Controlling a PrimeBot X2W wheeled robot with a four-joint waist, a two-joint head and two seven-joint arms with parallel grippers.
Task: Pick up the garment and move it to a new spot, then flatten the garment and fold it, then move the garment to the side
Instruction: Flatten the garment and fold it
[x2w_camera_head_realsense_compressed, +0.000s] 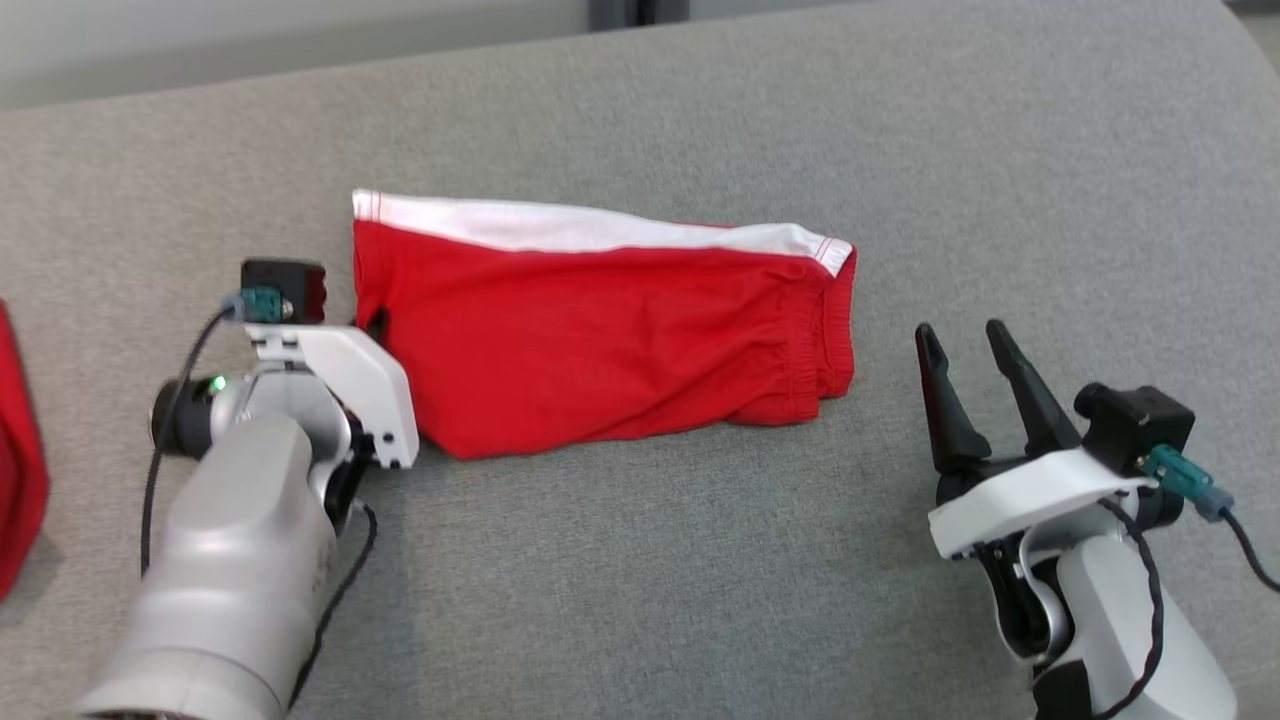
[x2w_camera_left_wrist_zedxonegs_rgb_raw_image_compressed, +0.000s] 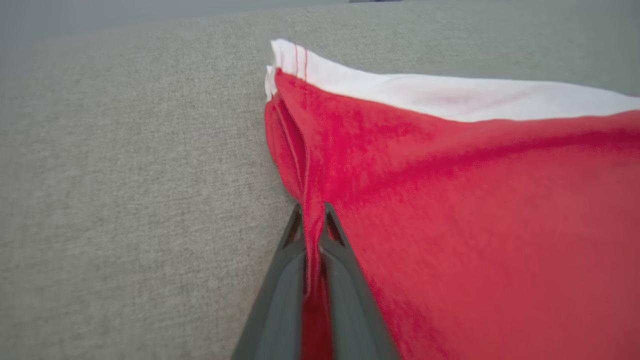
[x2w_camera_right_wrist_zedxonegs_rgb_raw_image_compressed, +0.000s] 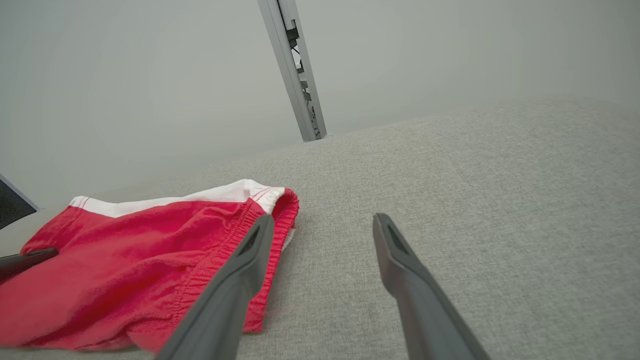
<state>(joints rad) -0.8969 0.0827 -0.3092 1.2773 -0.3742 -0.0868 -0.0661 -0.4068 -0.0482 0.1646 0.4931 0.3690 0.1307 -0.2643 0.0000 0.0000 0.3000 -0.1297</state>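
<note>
L gripper (x2w_camera_left_wrist_zedxonegs_rgb_raw_image_compressed: 313, 215) is clamped on the left hem of the shorts (x2w_camera_head_realsense_compressed: 620, 340), a ridge of red cloth pinched up betw. its two dark fingers. R gripper (x2w_camera_head_realsense_compressed: 962, 350) is spread wide w/ nothing in it, just right of the waistband end, a bit nearer, not touching.

Shorts: red, w/ a white stripe along the far edge, red stitching on the white at both ends. Gathered elastic waistband at the right end, leg hem at the left. They lie folded over, roughly flat, a few soft creases, mid-surface on the grey fabric top (x2w_camera_head_realsense_compressed: 700, 560), long side running left-right.

Count: 1 pair of shorts, 2 grippers, 2 fingers each. 1 more red cloth (x2w_camera_head_realsense_compressed: 15, 450) at the far-left edge of the head view, cut off, well apart from the shorts. 1 grey metal post (x2w_camera_right_wrist_zedxonegs_rgb_raw_image_compressed: 295, 75) beyond the far edge.
</note>
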